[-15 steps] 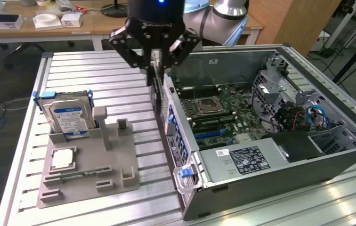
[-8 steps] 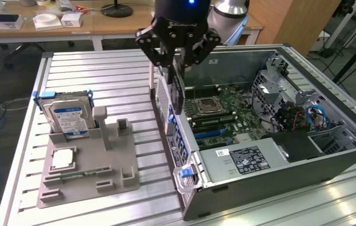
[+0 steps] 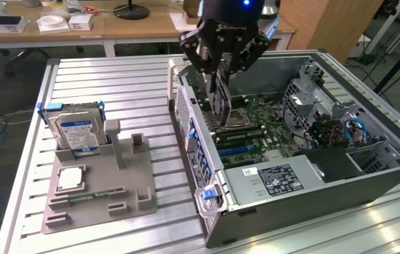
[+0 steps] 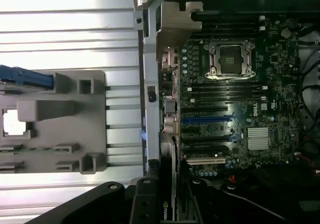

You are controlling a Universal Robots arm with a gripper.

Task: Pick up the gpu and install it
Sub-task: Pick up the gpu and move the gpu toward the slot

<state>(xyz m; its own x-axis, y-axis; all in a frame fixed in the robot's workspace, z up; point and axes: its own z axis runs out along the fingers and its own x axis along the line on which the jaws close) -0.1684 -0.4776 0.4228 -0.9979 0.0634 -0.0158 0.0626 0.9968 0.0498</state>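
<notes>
An open computer case (image 3: 369,185) lies on its side along the slatted tabletop's (image 3: 115,79) edge at the exterior view's right. Its motherboard (image 3: 271,127) faces up, with a bare processor socket (image 4: 231,59), rows of expansion slots, a bundle of blue cables (image 3: 355,132) and a grey power supply with a white label (image 3: 278,177).

Toward the opposite edge of the tabletop sits a grey holder (image 3: 108,185). A blue-labelled hard drive (image 3: 76,132) stands upright in its rear slot, a silver processor (image 3: 71,179) lies flat in a recess, and a slim green memory stick (image 3: 87,196) rests in a groove near the front.

The robot's hand (image 3: 218,74) hangs over the case with its fingers pinching the gpu (image 3: 219,106), which is clear of the tabletop and inside the case's open top. The card reads as a thin dark slab with a pale logo on its casing in the wrist view. It is held on edge, flat faces upright and at right angles to the motherboard. Its lower edge is well above the board, just inside the case's rear wall and beside the socket. In the exterior view its visible length runs from the hand down toward the board; whether that is its long axis cannot be told.
</notes>
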